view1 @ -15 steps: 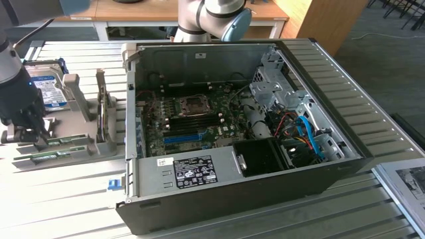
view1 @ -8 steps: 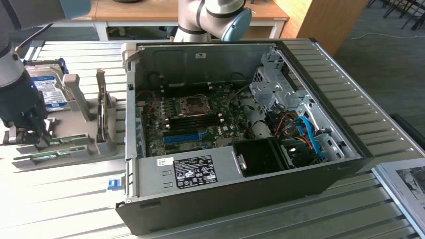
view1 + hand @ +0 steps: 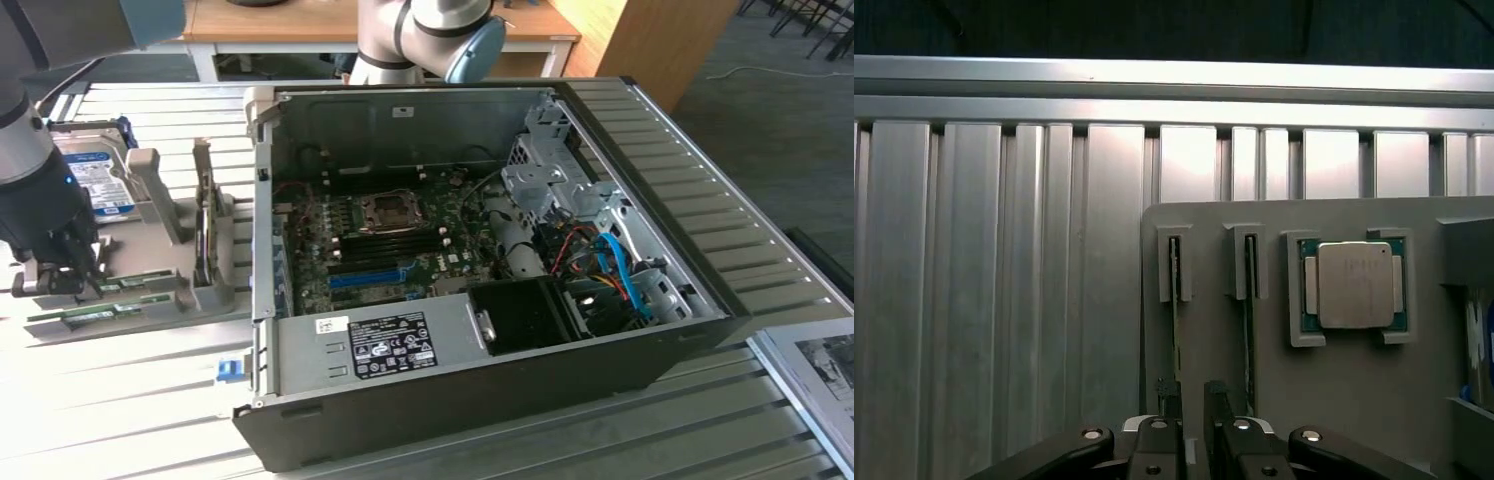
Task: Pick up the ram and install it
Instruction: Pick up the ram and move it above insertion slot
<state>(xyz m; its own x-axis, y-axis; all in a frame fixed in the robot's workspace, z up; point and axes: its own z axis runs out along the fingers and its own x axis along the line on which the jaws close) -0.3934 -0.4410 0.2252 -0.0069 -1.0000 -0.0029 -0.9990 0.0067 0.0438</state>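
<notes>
Setting: robotics lab or test workshop.

Evidence:
- The counter [image 3: 120,400] is slatted aluminium profile.
- An open desktop computer case [image 3: 534,400] lies on it, side panel off, motherboard [image 3: 387,240] exposed.
- Beside the case, a grey fixture block [image 3: 174,290] seats loose parts in cut slots: CPU chip [image 3: 1351,285], ram [image 3: 1175,310] on edge, hard drive [image 3: 100,180].
- A robot arm base [image 3: 420,35] stands at the counter's far edge.
- Behind it are a wooden desk [image 3: 334,25] and carpeted floor [image 3: 761,110], as in an office-type room.
</notes>
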